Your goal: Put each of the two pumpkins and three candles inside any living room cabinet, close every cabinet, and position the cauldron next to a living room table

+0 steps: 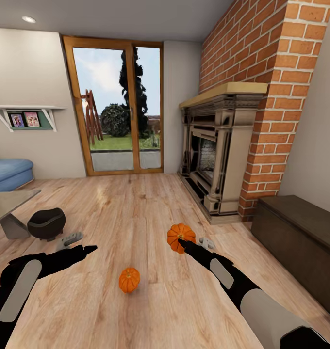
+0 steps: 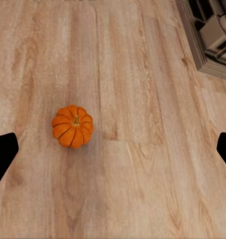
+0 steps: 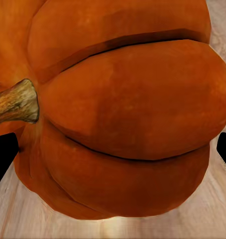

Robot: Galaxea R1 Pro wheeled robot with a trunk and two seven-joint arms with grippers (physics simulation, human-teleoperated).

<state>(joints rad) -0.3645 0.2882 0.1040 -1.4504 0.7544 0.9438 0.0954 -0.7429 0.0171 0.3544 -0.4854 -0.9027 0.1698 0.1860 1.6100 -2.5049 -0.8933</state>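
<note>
Only one of the two orange pumpkins lies on the plank floor. My right gripper (image 1: 194, 243) holds one pumpkin (image 1: 181, 237), very close in the right wrist view (image 3: 127, 109) between the black fingertips (image 3: 3, 152). The other pumpkin (image 1: 129, 279) lies nearer me, and my open left gripper (image 1: 82, 244) hovers to its left, apart from it; this pumpkin (image 2: 73, 126) appears below it in the left wrist view. The black cauldron (image 1: 46, 223) stands on the floor beside the table (image 1: 9, 201). The dark brown cabinet (image 1: 301, 232) is at the right, shut. The candles are out of view.
The brick chimney and ornate fireplace (image 1: 216, 155) stand on the right, with the fireplace base (image 2: 212, 35) near the left gripper's view. Glass doors (image 1: 119, 104) are straight ahead and a blue sofa (image 1: 7, 172) at far left. Open floor stretches ahead.
</note>
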